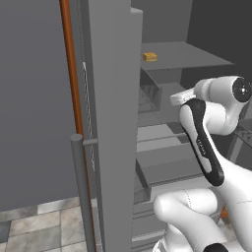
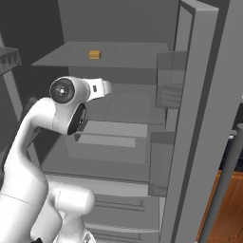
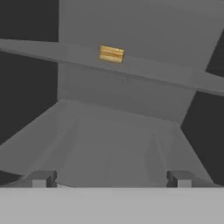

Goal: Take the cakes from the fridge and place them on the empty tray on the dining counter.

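little orange-tan cake, a striped square block, sits on the upper shelf inside the open fridge. pincer is spread wide, empty, well short and below it.

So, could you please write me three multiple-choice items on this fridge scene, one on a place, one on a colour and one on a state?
1. Where does the orange-tan cake sit?
A. on an upper shelf inside the fridge
B. on the kitchen floor
C. between the gripper's fingers

2. What colour are the fridge's inner walls and shelves?
A. blue
B. grey
C. red

3. How does the gripper stand?
A. shut on the cake
B. shut on a door handle
C. open, holding nothing

Answers: 1 A, since the cake rests on the high shelf in both base views; 2 B, since every shelf and wall is grey; 3 C, since the hand view shows the fingertips wide apart with nothing between them.
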